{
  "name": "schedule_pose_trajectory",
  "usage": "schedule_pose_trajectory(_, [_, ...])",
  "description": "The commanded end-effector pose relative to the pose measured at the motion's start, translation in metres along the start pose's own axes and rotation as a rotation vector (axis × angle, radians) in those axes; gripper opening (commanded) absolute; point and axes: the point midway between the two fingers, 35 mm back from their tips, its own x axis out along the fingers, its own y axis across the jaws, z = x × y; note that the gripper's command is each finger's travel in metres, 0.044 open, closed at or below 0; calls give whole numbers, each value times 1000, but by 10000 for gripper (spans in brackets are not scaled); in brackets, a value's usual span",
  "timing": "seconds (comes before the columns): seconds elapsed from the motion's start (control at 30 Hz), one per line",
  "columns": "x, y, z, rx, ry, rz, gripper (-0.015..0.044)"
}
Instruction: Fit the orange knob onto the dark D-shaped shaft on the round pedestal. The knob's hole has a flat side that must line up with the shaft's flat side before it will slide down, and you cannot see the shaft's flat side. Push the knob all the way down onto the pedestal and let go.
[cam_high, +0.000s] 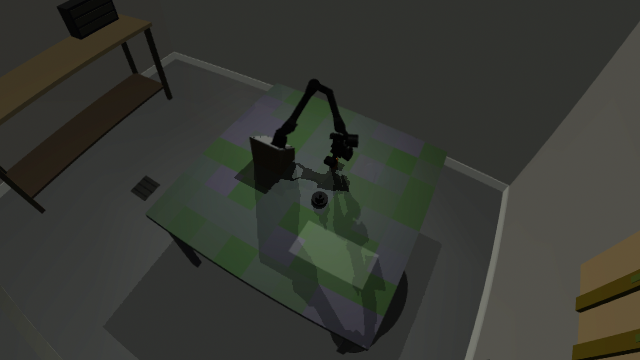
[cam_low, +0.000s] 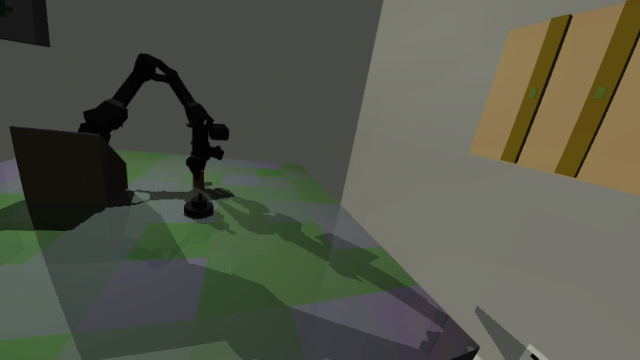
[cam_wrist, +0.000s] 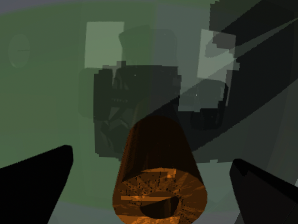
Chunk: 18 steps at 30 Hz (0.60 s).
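Observation:
The orange knob (cam_high: 337, 161) (cam_low: 201, 181) (cam_wrist: 159, 142) stands upright behind the pedestal. In the wrist view its top, with a dark D-shaped hole, faces the camera at the bottom middle. My gripper (cam_low: 198, 173) (cam_wrist: 154, 163) is open, with one finger on each side of the knob's upper part and a gap on both sides in the wrist view. The dark round pedestal (cam_high: 320, 206) (cam_low: 198, 212) stands on the table, apart from the knob. Its short dark shaft (cam_low: 200, 198) points up, bare. The shaft's flat side cannot be made out. The pedestal is not in the wrist view.
The arm's box-shaped base (cam_high: 267, 162) (cam_low: 65, 175) stands left of the knob and pedestal. The table (cam_high: 230, 252) (cam_low: 250, 290) has a green and purple patchwork top with dark arm shadows across it. A wooden workbench (cam_high: 85, 55) stands apart at the upper left in the top view.

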Motion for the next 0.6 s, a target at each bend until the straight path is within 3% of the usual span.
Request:
schedule_pose_trajectory(0.0, [9,-3,-3,10,5,-8,440])
schedule_pose_trajectory(0.37, [24,-3,-5,12,5,-5,440])
schedule_pose_trajectory(0.57, [24,-3,-5,12,5,-5,282])
